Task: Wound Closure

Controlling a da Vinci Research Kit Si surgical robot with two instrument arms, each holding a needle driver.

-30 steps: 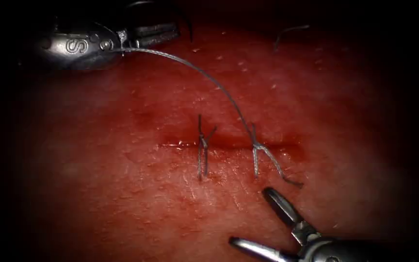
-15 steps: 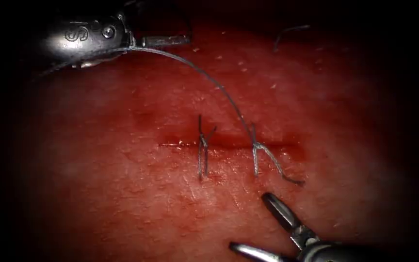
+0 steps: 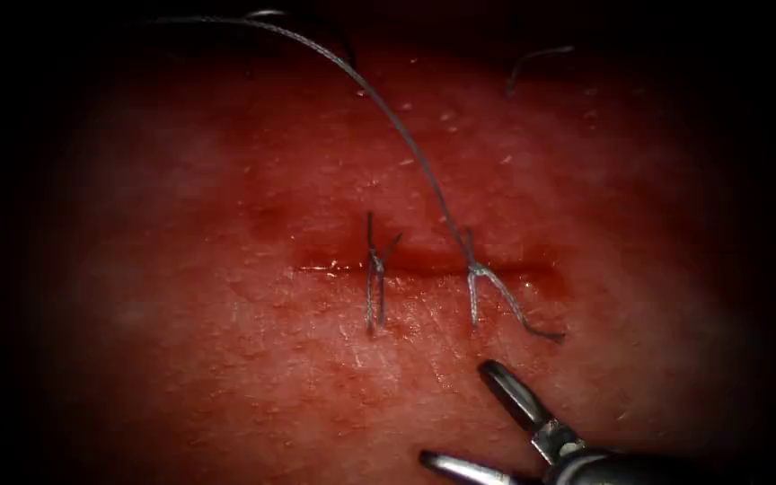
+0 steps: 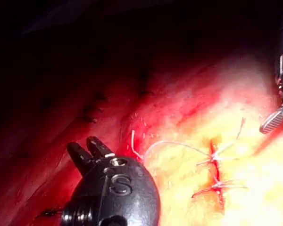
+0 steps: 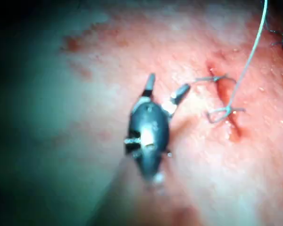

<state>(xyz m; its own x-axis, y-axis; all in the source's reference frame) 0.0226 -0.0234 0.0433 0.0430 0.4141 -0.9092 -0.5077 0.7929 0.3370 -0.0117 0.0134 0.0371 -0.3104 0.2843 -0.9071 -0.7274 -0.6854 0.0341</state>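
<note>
The cut (image 3: 424, 266) runs across the tissue (image 3: 226, 359) and carries two tied stitches (image 3: 375, 274). From the right stitch's knot (image 3: 475, 269) a long thread (image 3: 406, 135) climbs up and to the left, and a short tail (image 3: 523, 316) lies below the cut. My right tool (image 3: 462, 418) sits below that tail, open and holding nothing. The right wrist view shows it (image 5: 166, 87) spread beside the stitches. My left tool (image 4: 88, 149) hovers over dark tissue away from the cut, with the thread (image 4: 170, 142) leading toward it. I cannot make out the needle.
A loose cut piece of thread (image 3: 536, 56) lies on the tissue at the upper right. Red fluid pools along the cut (image 3: 334, 267). One jaw of the right tool (image 4: 275, 120) shows beside the stitches in the left wrist view.
The left tool has risen out of the top left of the endoscope view, carrying the long thread up with it. The right tool has slid slightly down and left, still open.
</note>
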